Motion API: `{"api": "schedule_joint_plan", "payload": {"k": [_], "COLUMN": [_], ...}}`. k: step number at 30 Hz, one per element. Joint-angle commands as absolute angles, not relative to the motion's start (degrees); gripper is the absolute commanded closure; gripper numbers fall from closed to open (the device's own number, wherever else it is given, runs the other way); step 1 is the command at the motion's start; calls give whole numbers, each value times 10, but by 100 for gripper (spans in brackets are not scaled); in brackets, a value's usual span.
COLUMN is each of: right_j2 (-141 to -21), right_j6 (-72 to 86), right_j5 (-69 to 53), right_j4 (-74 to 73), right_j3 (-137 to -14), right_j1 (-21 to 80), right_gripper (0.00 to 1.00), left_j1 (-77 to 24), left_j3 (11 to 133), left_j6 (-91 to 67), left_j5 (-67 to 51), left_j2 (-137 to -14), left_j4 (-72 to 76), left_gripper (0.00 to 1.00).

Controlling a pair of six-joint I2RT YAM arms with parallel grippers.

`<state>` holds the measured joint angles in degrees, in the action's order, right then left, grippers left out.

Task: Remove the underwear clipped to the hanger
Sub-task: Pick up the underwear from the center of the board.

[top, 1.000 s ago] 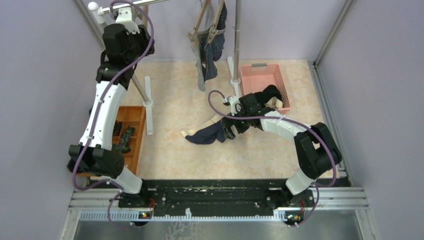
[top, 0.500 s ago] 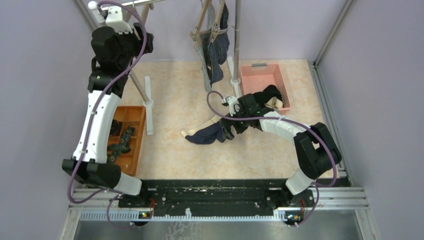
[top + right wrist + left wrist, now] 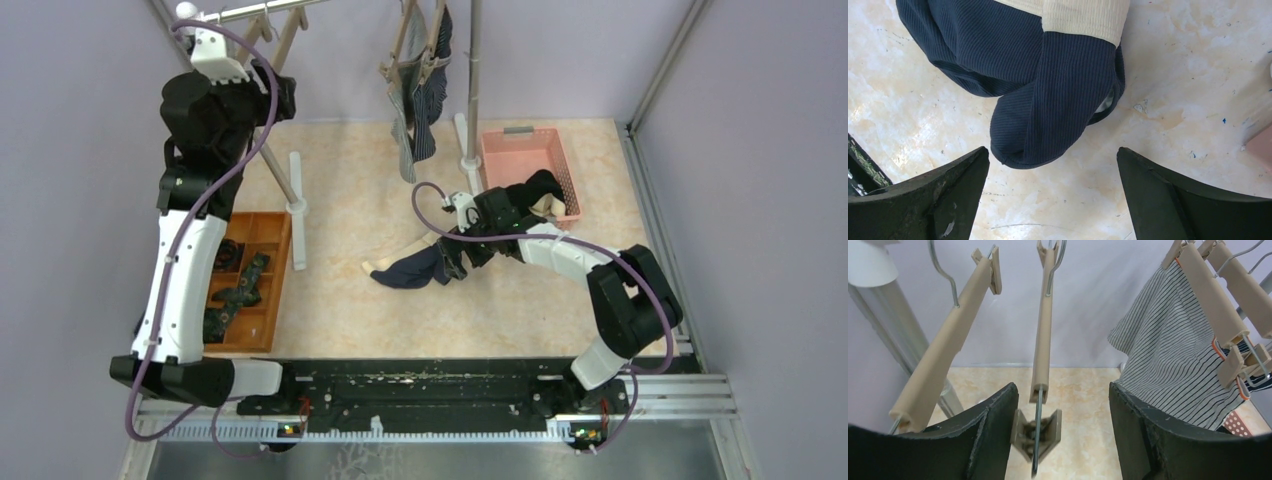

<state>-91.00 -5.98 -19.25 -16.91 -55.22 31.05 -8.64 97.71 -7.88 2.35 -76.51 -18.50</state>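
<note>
From above, the left arm (image 3: pixel 190 250) reaches up to the rail (image 3: pixel 262 10) at the back left. Its tool end is lost behind the wrist and cable, so this view does not show how the fingers stand. By the middle post, the grey-white striped underwear (image 3: pixel 401 135) and the dark pinstriped underwear (image 3: pixel 426 120) hang pressed together, and their clips are too small to make out. The pink basket (image 3: pixel 525 160) holds the black underwear (image 3: pixel 540 188), partly covered by the right arm. The orange tray (image 3: pixel 268 235) holds dark bundles (image 3: pixel 240 292). The right gripper (image 3: pixel 453 264) sits low over the navy underwear (image 3: pixel 408 272), which lies crumpled on the table (image 3: pixel 340 180).

From the left wrist, the left gripper (image 3: pixel 1062 390) has its jaws wide apart with nothing clamped. Beyond the gap hangs an empty hanger (image 3: pixel 1043 335), its lower clip blurred. A second bare hanger (image 3: pixel 945 342) is cut off by the left finger. At right, the grey-white striped piece is clipped to a loaded hanger (image 3: pixel 1205 290) and its hem is hidden behind the right finger. The pinstriped piece shows only as a sliver at the frame edge.

From the right wrist, the jaws stand apart to either side of the navy underwear's folded end, clear of the cloth. Its cream waistband (image 3: pixel 1083 15) runs off the top of the frame.
</note>
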Motion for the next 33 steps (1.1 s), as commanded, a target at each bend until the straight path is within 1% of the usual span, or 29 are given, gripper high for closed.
{"api": "schedule_joint_plan", "payload": {"k": [1, 14, 17, 19, 21, 23, 26, 29, 33], "right_j2": [-915, -952, -972, -983, -1000, -1017, -1022, -1010, -995], "right_j6": [-63, -41, -45, -44, -44, -48, -53, -54, -62], "right_j5": [-190, -212, -204, -195, -196, -198, -193, -175, -165], "right_j4": [-142, -97, -95, -92, -99, -112, -118, -119, -152], "right_j3": [-561, -563, -575, -584, -599, -614, -620, -623, -648], "right_j1": [320, 330, 340, 346, 351, 353, 354, 354, 354], "right_gripper": [1, 1, 8, 15, 28, 45, 75, 100, 100], "left_j1": [-90, -92, -91, -92, -92, -93, -94, -95, -95], "left_j3": [964, 944, 946, 948, 949, 949, 949, 949, 950], "left_j6": [-79, -82, -85, -90, -96, -100, -107, -117, -138], "left_j5": [48, 63, 48, 30, 7, -11, -37, -70, -127], "left_j2": [-727, -667, -659, -655, -651, -646, -635, -627, -640], "left_j4": [-199, -223, -225, -225, -224, -221, -203, -175, -130], "left_gripper": [28, 27, 27, 27, 27, 27, 27, 27, 27]}}
